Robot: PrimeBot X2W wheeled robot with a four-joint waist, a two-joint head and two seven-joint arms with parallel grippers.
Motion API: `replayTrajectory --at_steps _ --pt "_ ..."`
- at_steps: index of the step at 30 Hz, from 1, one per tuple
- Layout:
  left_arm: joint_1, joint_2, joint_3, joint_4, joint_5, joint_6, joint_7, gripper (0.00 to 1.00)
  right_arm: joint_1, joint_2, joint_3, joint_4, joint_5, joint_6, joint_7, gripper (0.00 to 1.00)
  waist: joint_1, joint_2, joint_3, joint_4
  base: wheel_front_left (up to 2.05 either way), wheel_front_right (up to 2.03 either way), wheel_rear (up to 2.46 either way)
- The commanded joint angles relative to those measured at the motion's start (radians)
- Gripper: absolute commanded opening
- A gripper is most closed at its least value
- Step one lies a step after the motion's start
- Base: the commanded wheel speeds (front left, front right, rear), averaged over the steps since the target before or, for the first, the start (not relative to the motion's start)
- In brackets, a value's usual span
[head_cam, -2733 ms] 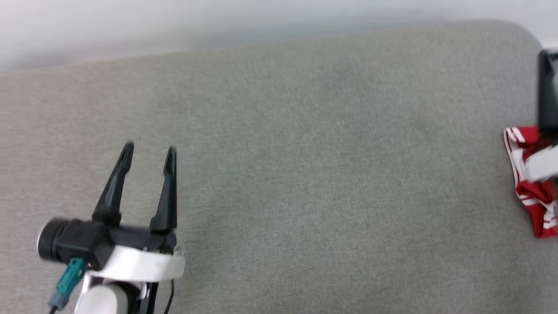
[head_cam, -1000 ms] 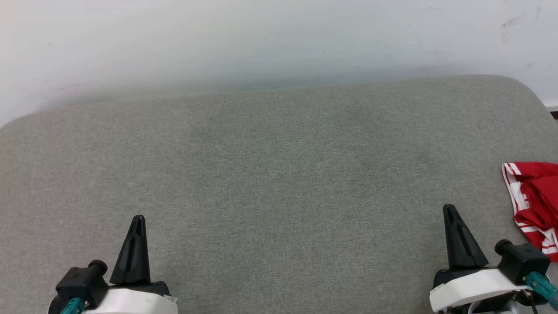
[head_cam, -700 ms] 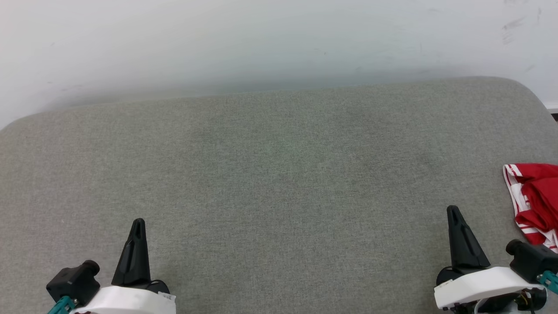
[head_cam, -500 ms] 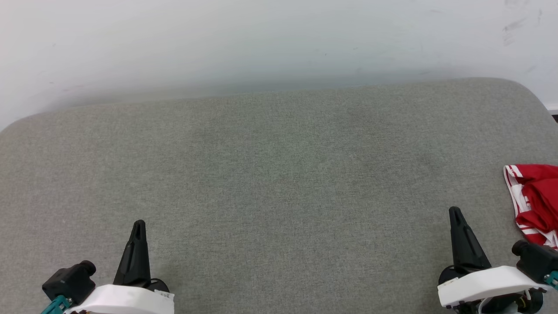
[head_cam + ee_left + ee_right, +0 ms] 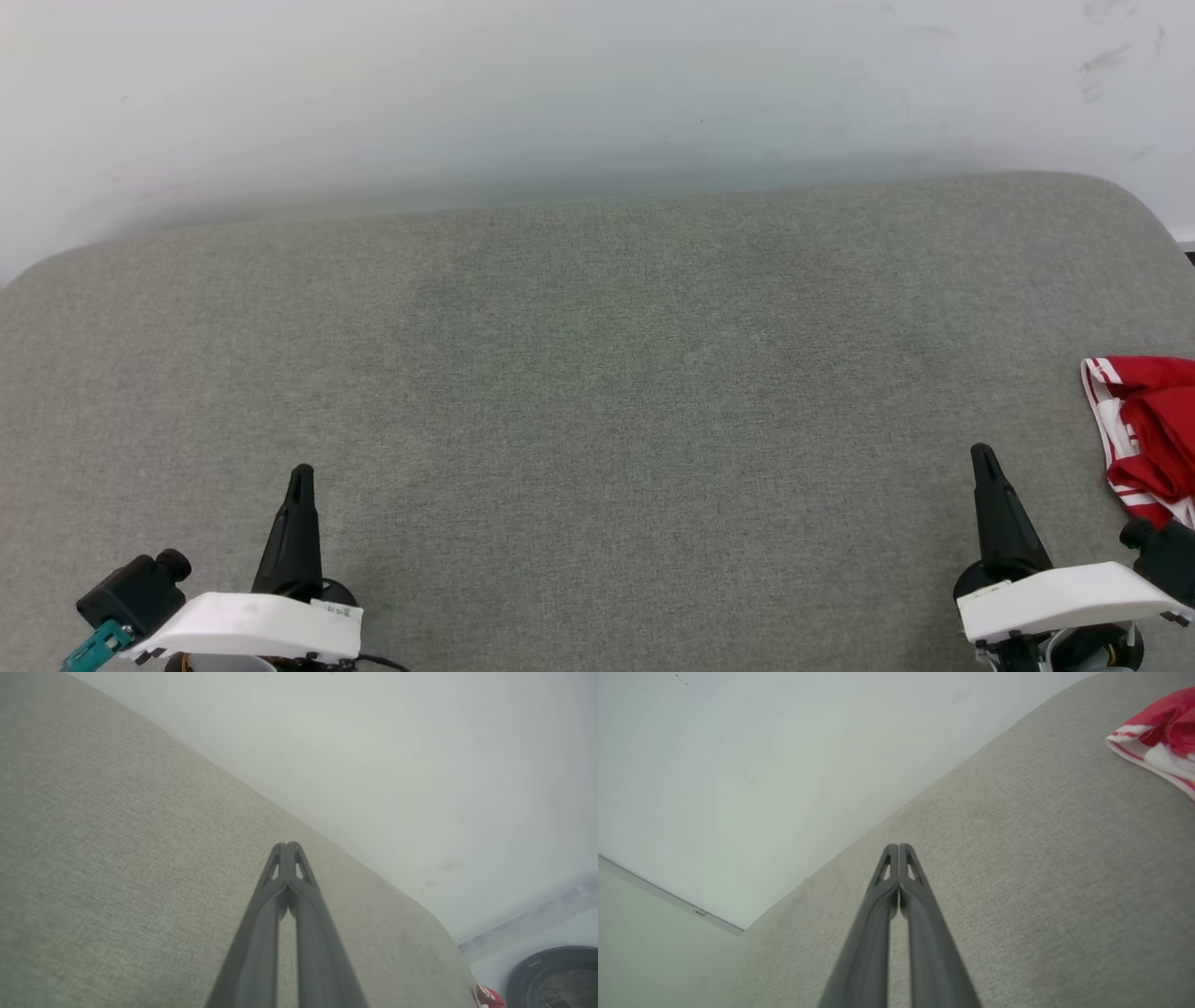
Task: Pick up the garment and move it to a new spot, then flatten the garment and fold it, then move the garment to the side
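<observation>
**Head view.** Seems to be the last step, the move to the side, and it looks done or close to done. Red garment [image 5: 1144, 434] lying in a small heap at the far right edge of the grey cushion [image 5: 597, 373], partly cut off by the picture edge. Cannot tell if neatly folded. Next move, as a guess: none, just keeping both arms clear of the heap. If the heap needs tidying, calls for opening the right jaws first, then reaching right and pinching the cloth without pushing it off the cushion.

Left gripper [image 5: 301, 476] low at the near left of the cushion, jaws pressed together, holding nothing. Right gripper [image 5: 980, 455] low at the near right of the cushion, jaws pressed together too, holding nothing. Garment near the right gripper, further to the right on the cushion, not touching its fingers.

**Left wrist view.** Left gripper [image 5: 287, 848] closed tight over bare cushion [image 5: 117, 835]. A tiny red bit of garment [image 5: 488, 997] at the far end of the cushion, well apart from these jaws.

**Right wrist view.** Right gripper [image 5: 899, 848] closed tight, nothing between the jaws. Garment [image 5: 1157, 737] on the cushion [image 5: 1064, 882], ahead of the tips and off to one side, apart from them.
</observation>
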Motion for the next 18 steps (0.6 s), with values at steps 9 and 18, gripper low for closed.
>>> replayTrajectory --at_steps 9,18 --pt "-0.039 0.01 0.002 0.013 -0.142 -0.002 0.033 0.0 -0.04 -0.012 -0.009 -0.003 0.148 0.0 0.031 0.0 0.0 0.0 -0.004 0.004 0.0 0.0 0.0" --pt "-0.052 0.011 0.003 0.033 -0.253 -0.002 0.062 0.0 -0.047 -0.013 -0.017 0.005 0.261 0.0 0.058 0.0 0.0 0.0 -0.008 0.008 0.0 0.0 0.0"
